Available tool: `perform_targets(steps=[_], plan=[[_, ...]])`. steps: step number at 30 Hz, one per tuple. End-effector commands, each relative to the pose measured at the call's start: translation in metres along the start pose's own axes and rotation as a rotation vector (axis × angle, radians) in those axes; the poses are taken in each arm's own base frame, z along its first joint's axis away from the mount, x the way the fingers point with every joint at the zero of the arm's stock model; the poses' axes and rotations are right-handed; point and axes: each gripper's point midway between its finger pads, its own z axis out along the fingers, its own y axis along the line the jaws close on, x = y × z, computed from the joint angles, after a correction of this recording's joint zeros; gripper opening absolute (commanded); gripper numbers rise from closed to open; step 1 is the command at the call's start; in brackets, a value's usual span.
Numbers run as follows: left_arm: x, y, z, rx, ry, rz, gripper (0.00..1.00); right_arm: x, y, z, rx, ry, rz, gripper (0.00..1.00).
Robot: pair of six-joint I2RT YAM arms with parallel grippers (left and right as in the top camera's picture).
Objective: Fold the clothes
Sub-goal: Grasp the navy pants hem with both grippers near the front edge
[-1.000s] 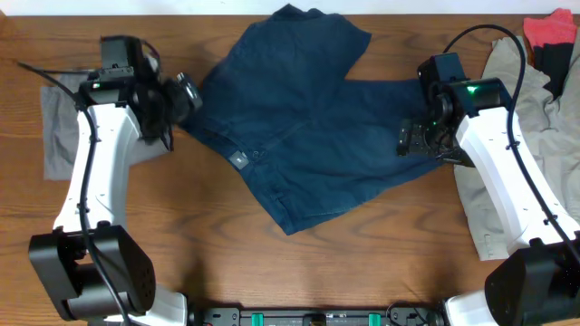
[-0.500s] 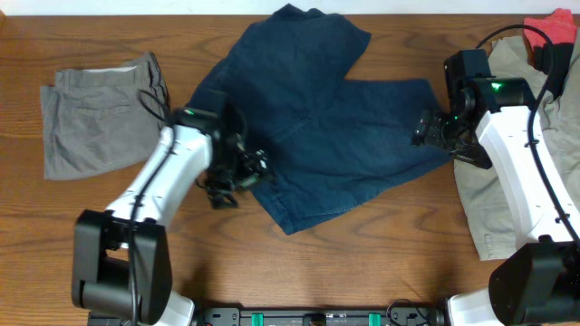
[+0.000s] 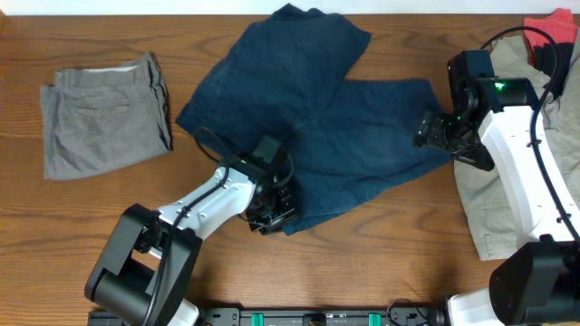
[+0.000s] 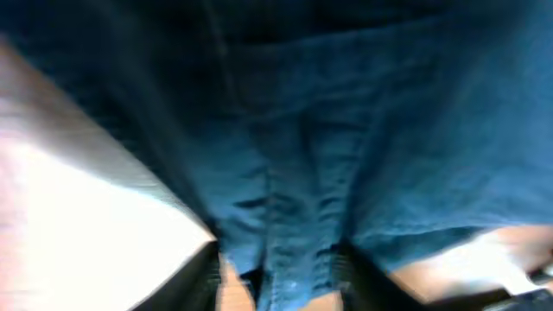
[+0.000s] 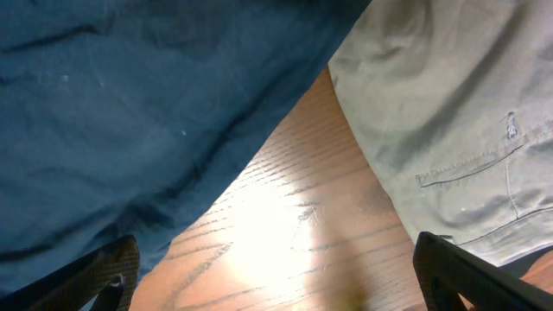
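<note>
Dark navy shorts lie spread over the middle of the table. My left gripper sits at their lower front edge. In the left wrist view the navy cloth is bunched between the two dark fingers, and the left gripper is still closing on it. My right gripper hangs at the shorts' right edge. In the right wrist view it stands wide open over bare wood, with navy cloth on its left and a beige garment on its right.
Folded grey shorts lie at the far left. At the right edge a beige garment lies in a pile, with a red piece in the top right corner. Bare wooden table runs along the front.
My left arm has swung from the shorts' upper left side down to their front edge, and its jaws are closing on the cloth. The right gripper shifted slightly right and stays open.
</note>
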Motion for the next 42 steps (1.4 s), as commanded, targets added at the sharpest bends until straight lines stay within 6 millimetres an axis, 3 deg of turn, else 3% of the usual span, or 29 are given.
perform_targets(steps=[1, 5, 8, 12, 14, 15, 16, 18, 19, 20, 24, 27, 32, 36, 42], plan=[[-0.012, 0.011, 0.000, -0.048, -0.059, -0.048, 0.29, -0.002, -0.003, -0.005, -0.006, -0.012, 0.024, 0.99], [-0.015, 0.021, -0.003, -0.073, -0.060, -0.046, 0.19, -0.001, -0.004, -0.005, -0.002, -0.007, 0.023, 0.99], [-0.031, 0.050, -0.015, -0.154, -0.098, -0.059, 0.13, 0.000, -0.004, -0.005, -0.001, -0.005, 0.024, 0.99], [-0.071, 0.090, -0.055, -0.222, -0.180, -0.113, 0.07, 0.002, -0.005, -0.005, 0.001, 0.003, 0.023, 0.99], [-0.086, 0.099, -0.077, -0.192, -0.197, -0.147, 0.06, 0.006, -0.001, -0.003, -0.017, 0.021, 0.021, 0.99], [-0.090, 0.100, -0.084, -0.170, -0.193, -0.156, 0.08, 0.009, 0.002, -0.002, -0.035, 0.037, 0.021, 0.99], [-0.090, 0.099, -0.090, -0.134, -0.175, -0.155, 0.16, 0.013, 0.006, 0.000, -0.058, 0.057, 0.020, 0.99], [-0.082, 0.095, -0.097, -0.057, -0.108, -0.144, 0.54, 0.024, 0.013, 0.004, -0.103, 0.107, 0.019, 0.99], [-0.073, 0.095, -0.097, -0.045, -0.065, -0.155, 0.69, 0.032, 0.017, 0.008, -0.124, 0.141, 0.017, 0.99], [-0.065, 0.098, -0.097, -0.053, -0.033, -0.170, 0.76, 0.039, 0.019, 0.011, -0.135, 0.167, 0.018, 0.99], [-0.033, 0.107, -0.095, -0.100, 0.087, -0.241, 0.85, 0.073, 0.031, 0.027, -0.188, 0.299, 0.058, 0.99], [-0.026, 0.101, -0.088, -0.049, 0.123, -0.295, 0.85, 0.095, 0.040, 0.039, -0.228, 0.377, 0.088, 0.99], [-0.032, 0.100, -0.065, 0.003, 0.096, -0.413, 0.83, 0.116, 0.036, 0.065, -0.185, 0.428, 0.215, 0.99], [-0.035, 0.099, -0.048, 0.012, 0.064, -0.444, 0.81, 0.122, 0.034, 0.080, -0.169, 0.431, 0.306, 0.99], [-0.066, 0.104, -0.040, -0.036, -0.109, -0.383, 0.67, 0.119, 0.031, 0.101, -0.144, 0.382, 0.427, 0.99]])
